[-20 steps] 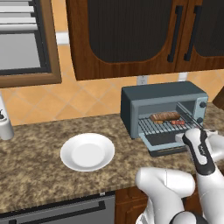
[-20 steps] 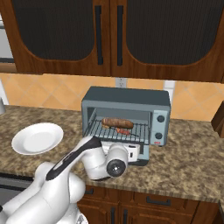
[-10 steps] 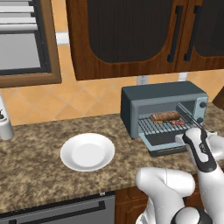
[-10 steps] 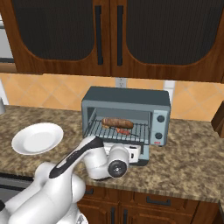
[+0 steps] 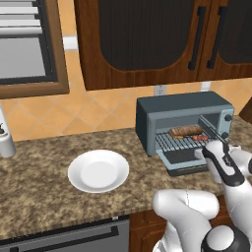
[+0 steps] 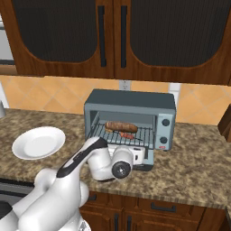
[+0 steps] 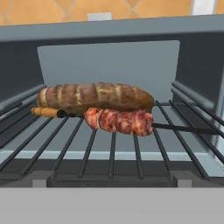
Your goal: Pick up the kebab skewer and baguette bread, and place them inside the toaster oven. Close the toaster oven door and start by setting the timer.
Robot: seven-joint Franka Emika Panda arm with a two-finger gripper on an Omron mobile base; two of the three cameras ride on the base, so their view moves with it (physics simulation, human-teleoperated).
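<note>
tool [image 6: 143, 155]: open, empty, centre frame at oven [image 6: 130, 118] mouth | bread [image 7: 95, 96] on rack, skewer [image 7: 118, 121] touching in front | door [image 5: 186, 160] down

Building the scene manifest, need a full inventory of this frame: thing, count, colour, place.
toaster oven: 1, blue-grey, on counter, open
toaster oven door: 1, blue-grey frame, dropped flat
baguette bread: 1, brown, on rack, behind skewer
kebab skewer: 1, red meat, orange tip, on rack
plate: 1, white, left of oven
counter: 1, speckled brown
upper cabinets: dark wood, above
white canister: 1, counter's far left
arm: 1, white
pincer: 1, open, before the oven mouth
</note>
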